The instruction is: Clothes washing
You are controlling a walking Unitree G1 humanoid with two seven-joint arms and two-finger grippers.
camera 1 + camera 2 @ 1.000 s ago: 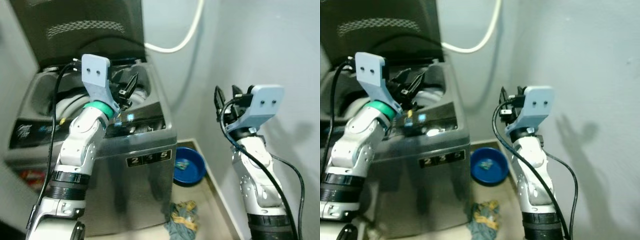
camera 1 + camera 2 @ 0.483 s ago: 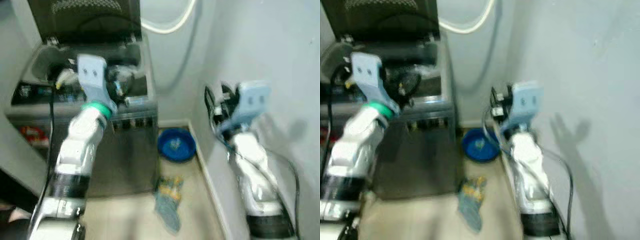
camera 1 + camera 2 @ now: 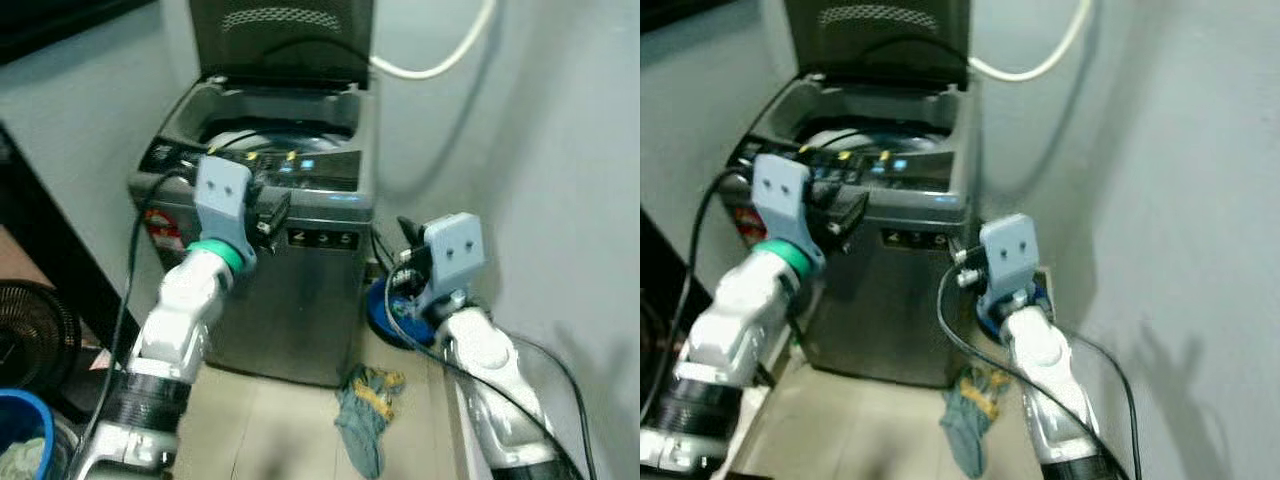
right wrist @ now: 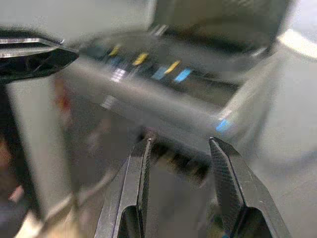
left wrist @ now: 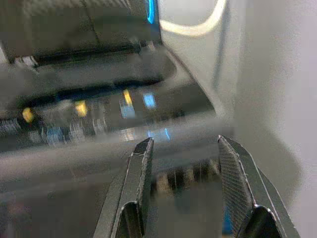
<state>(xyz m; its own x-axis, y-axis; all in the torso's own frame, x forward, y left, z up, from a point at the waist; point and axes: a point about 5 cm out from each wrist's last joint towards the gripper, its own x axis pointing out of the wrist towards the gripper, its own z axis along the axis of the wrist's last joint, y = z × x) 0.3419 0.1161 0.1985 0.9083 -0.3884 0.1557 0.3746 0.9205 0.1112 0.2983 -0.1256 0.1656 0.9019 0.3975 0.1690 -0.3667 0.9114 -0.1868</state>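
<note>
Both claws, left (image 3: 272, 213) and right (image 4: 178, 186), hang open and empty before the open washer (image 3: 300, 290), likely because a cloth (image 3: 365, 420) lies at its foot.

The washing machine (image 3: 300, 290) is dark grey, its panel dotted with yellow and blue lights. Beside the right tool (image 3: 408, 262), a blue basin (image 3: 380, 312); below it lies a teal and yellow cloth (image 3: 365, 420). A white hose (image 3: 430, 68) crosses the pale grey wall (image 3: 560, 150).

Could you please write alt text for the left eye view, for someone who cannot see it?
A grey top-loading washing machine stands with its lid open. The left gripper and right gripper are raised before it, empty. A crumpled cloth lies on the floor beside a blue basin.
</note>
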